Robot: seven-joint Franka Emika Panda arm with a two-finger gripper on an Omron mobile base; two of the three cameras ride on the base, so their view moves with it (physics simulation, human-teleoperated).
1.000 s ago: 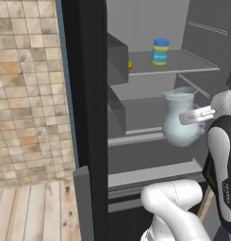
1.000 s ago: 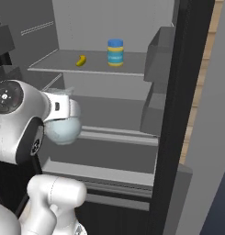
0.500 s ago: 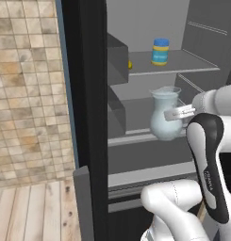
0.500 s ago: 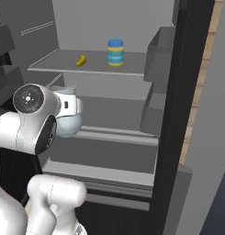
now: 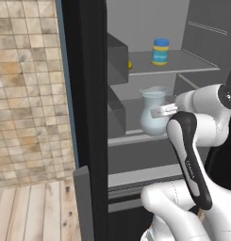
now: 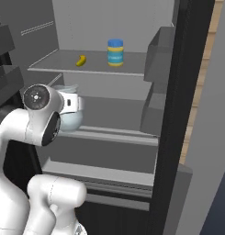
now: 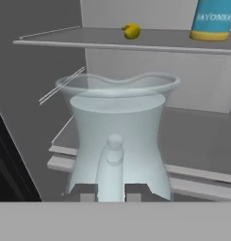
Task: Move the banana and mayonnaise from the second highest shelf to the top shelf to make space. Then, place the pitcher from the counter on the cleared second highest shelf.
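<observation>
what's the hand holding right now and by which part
The hand is shut on the glass pitcher, gripping its side handle, with one fingertip on either side of it. The pitcher is upright at the front of the second highest shelf.

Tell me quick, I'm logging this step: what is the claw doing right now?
Claw: shut on the pitcher by its handle, at the front of the second highest shelf.

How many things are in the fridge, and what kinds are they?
Fruit: 1, the banana
Jars: 1, the mayonnaise
Glassware: 1, the pitcher, held by the gripper at the second highest shelf
Total: 3
</observation>
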